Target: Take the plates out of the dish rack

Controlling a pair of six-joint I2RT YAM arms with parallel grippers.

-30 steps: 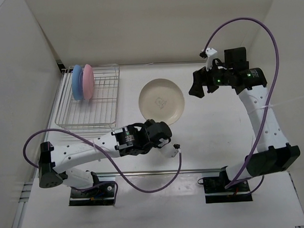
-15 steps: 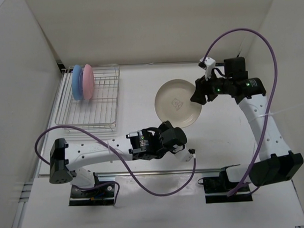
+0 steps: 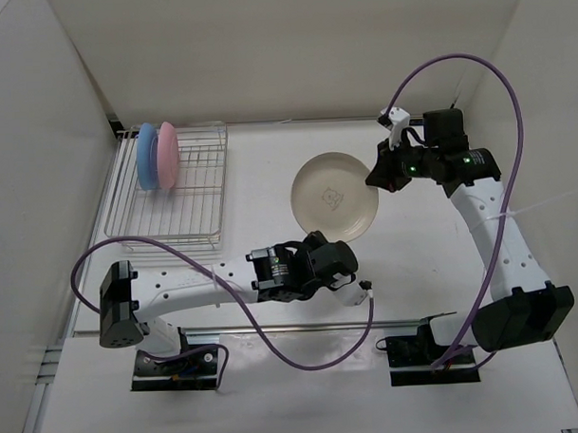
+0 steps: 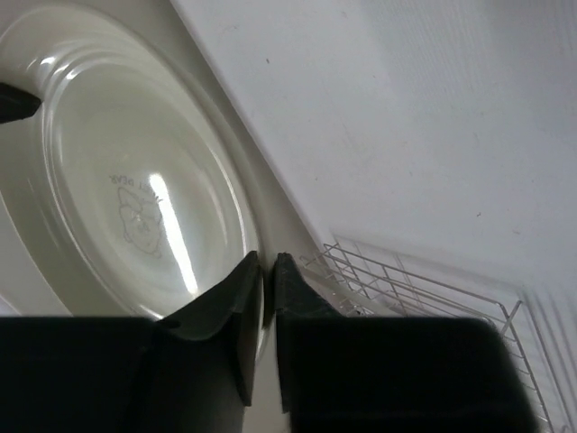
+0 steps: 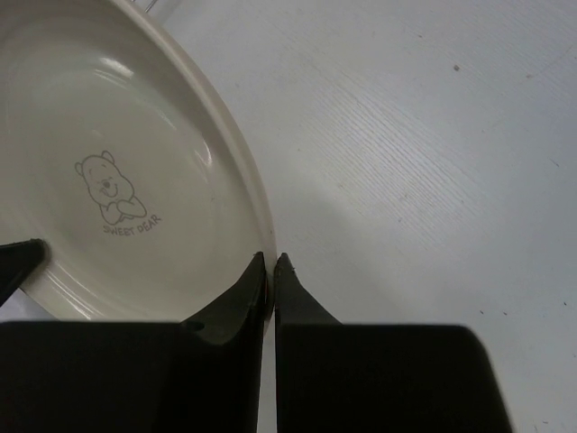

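Note:
The cream plate (image 3: 334, 196) with a bear mark hangs between both arms above the table. My right gripper (image 3: 376, 178) is shut on its right rim; in the right wrist view the jaws (image 5: 270, 262) pinch the edge of the plate (image 5: 117, 180). My left gripper (image 3: 339, 248) holds the near rim, and in the left wrist view its jaws (image 4: 268, 263) stand close on either side of the plate's (image 4: 135, 198) edge. The blue plate (image 3: 147, 156) and pink plate (image 3: 168, 154) stand upright at the far left of the dish rack (image 3: 217, 181).
White walls close in the table at the back and both sides. The rack (image 4: 424, 289) shows behind the left fingers. Purple cables loop from both arms, the left one trailing over the table's front edge (image 3: 304, 363).
The left arm carried the cream plate to the right. The right gripper came down to the plate's right rim and closed on it from wide open.

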